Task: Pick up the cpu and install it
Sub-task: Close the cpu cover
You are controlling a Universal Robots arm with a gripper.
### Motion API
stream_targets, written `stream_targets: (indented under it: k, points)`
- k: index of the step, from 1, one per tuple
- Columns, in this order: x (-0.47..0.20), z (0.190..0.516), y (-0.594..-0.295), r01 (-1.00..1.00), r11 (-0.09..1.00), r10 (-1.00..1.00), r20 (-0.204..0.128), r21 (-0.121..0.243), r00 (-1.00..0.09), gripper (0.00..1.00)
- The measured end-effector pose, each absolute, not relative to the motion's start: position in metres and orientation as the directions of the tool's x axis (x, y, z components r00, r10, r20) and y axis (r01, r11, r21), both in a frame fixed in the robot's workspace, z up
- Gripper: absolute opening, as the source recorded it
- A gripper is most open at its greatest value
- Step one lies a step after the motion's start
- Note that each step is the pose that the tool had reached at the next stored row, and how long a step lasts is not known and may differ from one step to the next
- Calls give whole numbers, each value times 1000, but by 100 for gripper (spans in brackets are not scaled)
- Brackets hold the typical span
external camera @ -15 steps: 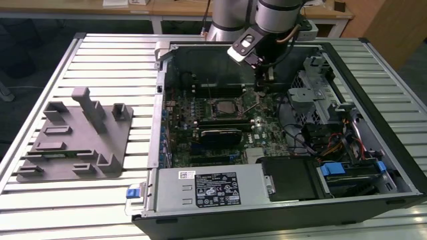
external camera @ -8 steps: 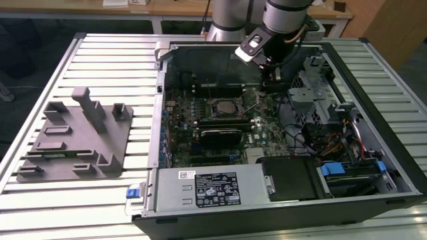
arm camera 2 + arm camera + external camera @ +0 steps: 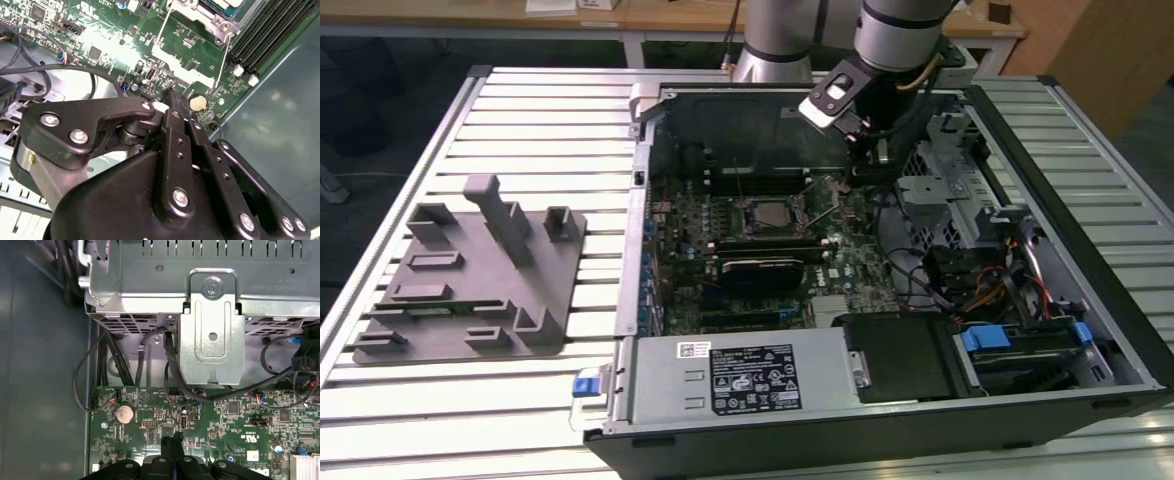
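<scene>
Inside the open case, the gripper hangs low over the motherboard, on the far side and to the exterior view's right of the socket. It is clenched: in both wrist views the fingertips press together with nothing between them. The cpu sits flat in the socket, silvery top up, well apart from the gripper. A coin cell lies near the tips. On the exterior view's left, a grey holder rests on the table.
</scene>
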State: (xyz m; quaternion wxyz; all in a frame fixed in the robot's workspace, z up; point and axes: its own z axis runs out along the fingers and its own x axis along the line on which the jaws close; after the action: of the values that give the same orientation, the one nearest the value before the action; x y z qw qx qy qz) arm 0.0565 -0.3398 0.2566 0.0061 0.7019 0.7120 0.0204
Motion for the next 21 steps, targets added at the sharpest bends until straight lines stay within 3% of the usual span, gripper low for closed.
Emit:
stream_targets:
  k: [21]
  points:
    - [54, 240, -340, 1000, 10, 1000, 20, 24, -11, 11]
